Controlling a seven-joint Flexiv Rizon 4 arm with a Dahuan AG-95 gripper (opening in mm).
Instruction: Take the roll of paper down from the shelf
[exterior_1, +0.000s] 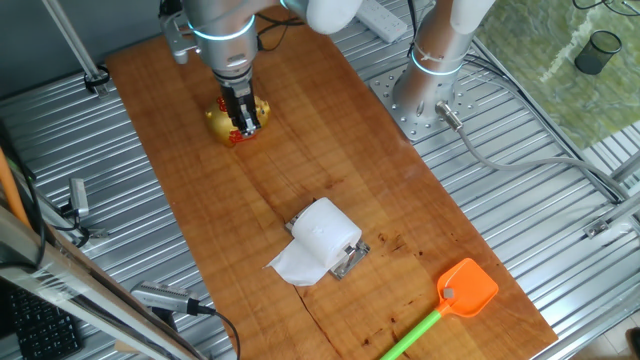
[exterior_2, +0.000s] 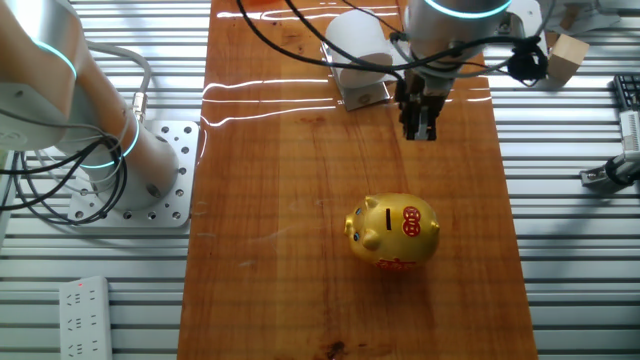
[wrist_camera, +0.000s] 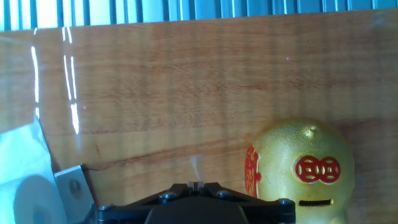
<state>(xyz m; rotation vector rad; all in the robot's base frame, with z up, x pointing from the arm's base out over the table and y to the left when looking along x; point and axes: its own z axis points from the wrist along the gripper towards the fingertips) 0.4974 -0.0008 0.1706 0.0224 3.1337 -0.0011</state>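
Observation:
The white roll of paper (exterior_1: 322, 235) lies on the small silver shelf (exterior_1: 352, 260) near the middle of the wooden board, with a wrinkled tissue tail hanging off its front. My gripper (exterior_1: 243, 120) hangs above the board far from the roll, between it and the golden piggy bank, with its fingers together and nothing between them. In the other fixed view the gripper (exterior_2: 420, 125) is just below the roll (exterior_2: 360, 40) and shelf (exterior_2: 362, 93). In the hand view the closed fingertips (wrist_camera: 196, 184) are at the bottom centre, and the roll (wrist_camera: 25, 180) and shelf (wrist_camera: 71, 186) are at the lower left.
A golden piggy bank (exterior_1: 225, 122) stands on the board to one side of the gripper and also shows in the other fixed view (exterior_2: 393, 232) and the hand view (wrist_camera: 298, 174). An orange-headed swatter (exterior_1: 465, 290) lies at the board's near right corner. The arm's base (exterior_1: 425, 95) stands beside the board.

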